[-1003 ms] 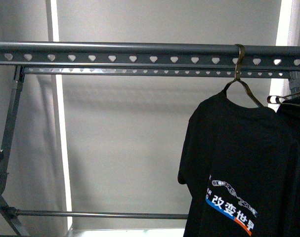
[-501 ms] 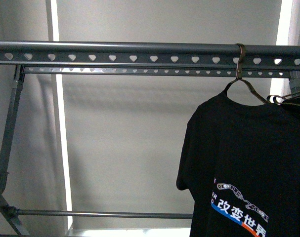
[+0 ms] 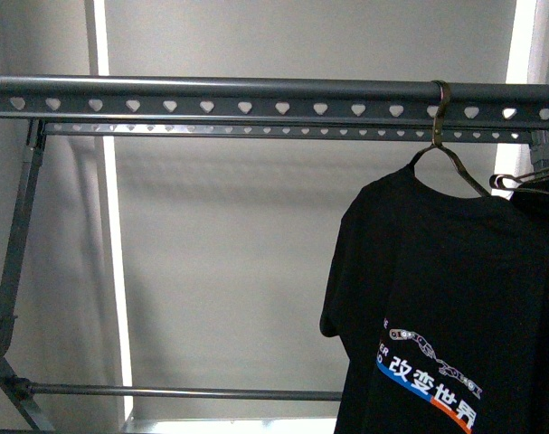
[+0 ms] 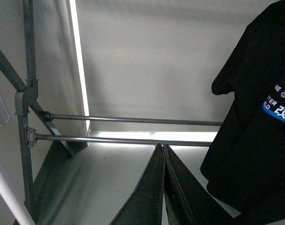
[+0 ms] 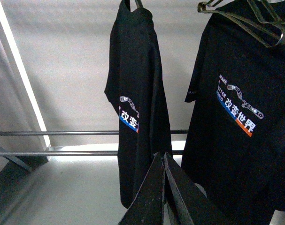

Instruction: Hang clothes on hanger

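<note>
The black T-shirt (image 3: 437,298) with the white, blue and orange print hangs by its brass-coloured hook (image 3: 440,107) on the dark grey rail (image 3: 211,98) with heart-shaped holes, toward the rail's right end. Neither gripper shows in the front view. My left gripper (image 4: 162,147) is shut and empty, low down, apart from the shirt (image 4: 259,117) at its side. My right gripper (image 5: 162,154) is shut and empty, just below and in front of the same shirt (image 5: 137,79), seen nearly edge-on.
A similar black T-shirt (image 5: 245,117) on brass-coloured metal hangers (image 5: 255,16) hangs close beside the first, at the far right of the front view (image 3: 541,235). Slim grey poles (image 3: 16,244) and low cross rods (image 4: 133,121) frame the rack. A grey wall lies behind.
The hung T-shirt has swayed a little on its hook, its print shifting down and back. A dark part at the front view's left edge has left the picture.
</note>
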Controlling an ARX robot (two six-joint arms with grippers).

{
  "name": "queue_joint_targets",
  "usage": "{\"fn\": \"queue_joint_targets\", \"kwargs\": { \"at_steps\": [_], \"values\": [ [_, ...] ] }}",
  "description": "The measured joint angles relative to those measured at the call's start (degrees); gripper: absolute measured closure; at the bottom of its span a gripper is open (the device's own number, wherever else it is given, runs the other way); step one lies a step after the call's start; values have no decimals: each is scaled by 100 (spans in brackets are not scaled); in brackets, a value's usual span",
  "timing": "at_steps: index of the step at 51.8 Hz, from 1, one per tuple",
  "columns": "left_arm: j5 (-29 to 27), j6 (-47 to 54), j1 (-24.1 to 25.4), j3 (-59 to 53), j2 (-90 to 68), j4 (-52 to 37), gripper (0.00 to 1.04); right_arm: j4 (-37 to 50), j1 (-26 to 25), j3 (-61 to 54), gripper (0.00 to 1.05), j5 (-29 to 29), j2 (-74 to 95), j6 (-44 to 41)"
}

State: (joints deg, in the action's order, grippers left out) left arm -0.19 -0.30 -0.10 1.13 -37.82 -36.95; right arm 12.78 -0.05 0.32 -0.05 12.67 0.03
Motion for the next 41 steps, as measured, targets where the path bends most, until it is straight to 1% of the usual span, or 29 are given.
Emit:
{"fn": "queue_joint_targets", "kwargs": {
  "at_steps": [4, 9, 10, 11, 14, 22, 41],
  "values": [
    [2, 0, 0, -7, 175, 186, 101, -98, 0, 0, 102, 0, -118, -2],
    [2, 0, 0, -7, 682, 627, 101, -295, 0, 0, 102, 0, -302, 0],
    [2, 0, 0, -7, 756, 691, 101, -463, 0, 4, 102, 0, -452, 0],
    [2, 0, 0, -7, 859, 785, 101, -807, 0, 4, 102, 0, -680, 0],
    [0, 0, 0, -9, 1023, 946, 101, -1204, 0, 4, 102, 0, -1023, -2],
    [4, 2, 0, -9, 1537, 1425, 101, -1266, 0, 4, 102, 0, -1241, -2],
    [2, 0, 0, -9, 2312, 2194, 101, -1268, 0, 4, 102, 0, -1241, -2]
  ]
}}
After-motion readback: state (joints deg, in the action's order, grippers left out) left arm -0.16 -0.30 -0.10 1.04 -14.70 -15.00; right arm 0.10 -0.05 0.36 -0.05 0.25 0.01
